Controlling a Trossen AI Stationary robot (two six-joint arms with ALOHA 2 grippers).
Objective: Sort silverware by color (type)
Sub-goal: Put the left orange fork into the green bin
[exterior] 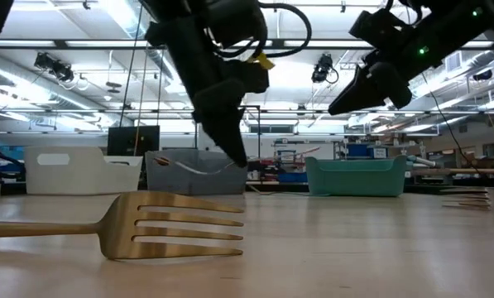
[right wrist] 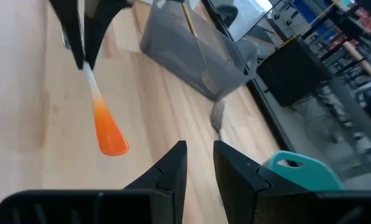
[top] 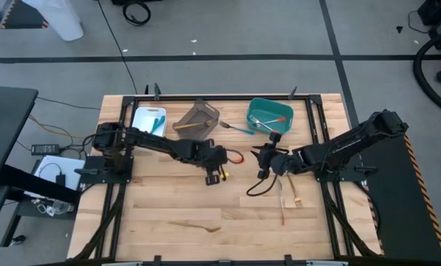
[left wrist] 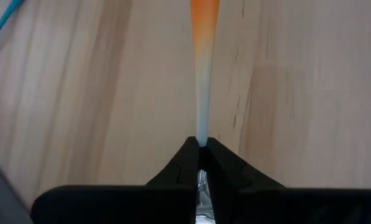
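My left gripper [top: 219, 159] hangs over the table's middle, shut on an orange-handled utensil [top: 236, 157] whose orange end [right wrist: 110, 138] points toward my right gripper [top: 267, 158]. That gripper stands open just to the right of it, with nothing between its fingers [right wrist: 201, 168]. A gold-coloured metal fork [exterior: 147, 228] lies flat near the front edge [top: 196, 225]. More slim utensils [top: 288, 198] lie flat at the front right. A blue-handled one [top: 238, 129] lies between the grey-brown bin and the teal bin. My left gripper pinches the utensil between its two fingertips at the pale stretch of the handle [left wrist: 201, 127], next to the metal part that shows beyond the fingers. The fingers slant down from the table's left, across the utensil. The orange end sticks out beyond them, clear of the table.
At the back stand a white bin [top: 148, 118], a grey-brown bin [top: 198, 117] and a teal bin [top: 270, 114] with utensils inside. A black cable [top: 258, 185] on my right gripper loops in the air above the wood. Bare wood lies in front of the left arm.
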